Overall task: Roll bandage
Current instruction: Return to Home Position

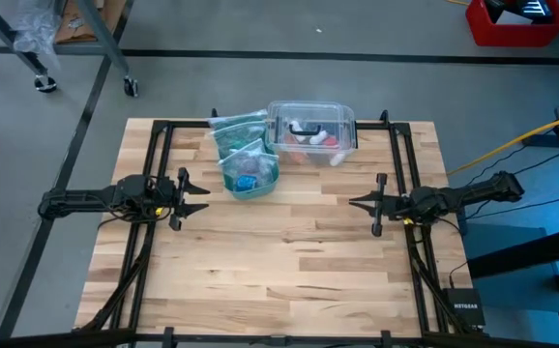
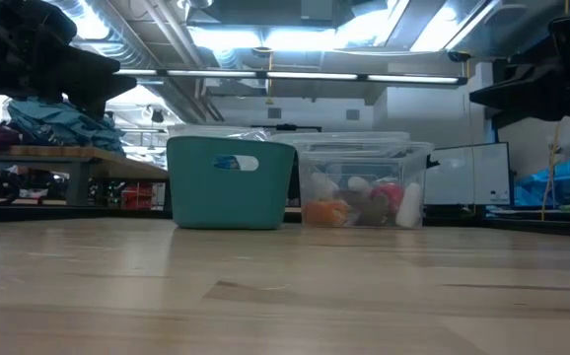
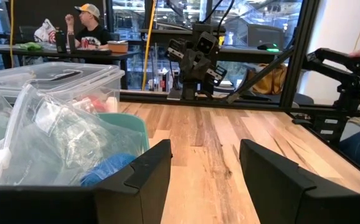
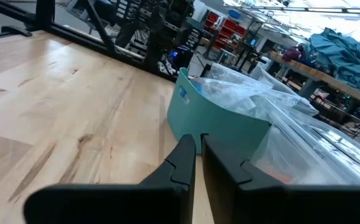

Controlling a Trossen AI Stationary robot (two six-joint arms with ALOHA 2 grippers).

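The blue bandage (image 1: pixel 248 182) lies inside a teal basket (image 1: pixel 251 180) at the table's far middle, partly under clear zip bags (image 1: pixel 239 132). In the left wrist view the bandage (image 3: pixel 105 169) shows as a blue lump behind the basket's rim. My left gripper (image 1: pixel 202 198) hovers open and empty to the left of the basket; its fingers (image 3: pixel 149 165) stand partway apart. My right gripper (image 1: pixel 355 203) hovers to the right of the basket, shut and empty, and it also shows in the right wrist view (image 4: pixel 198 146).
A clear plastic box (image 1: pixel 310 130) with white and pink-red items stands right of the basket at the far edge. Black frame rails (image 1: pixel 159 145) run along the table's left and right sides. Bare wood (image 1: pixel 279 271) lies between and in front of the arms. A person (image 3: pixel 86 25) sits beyond the table.
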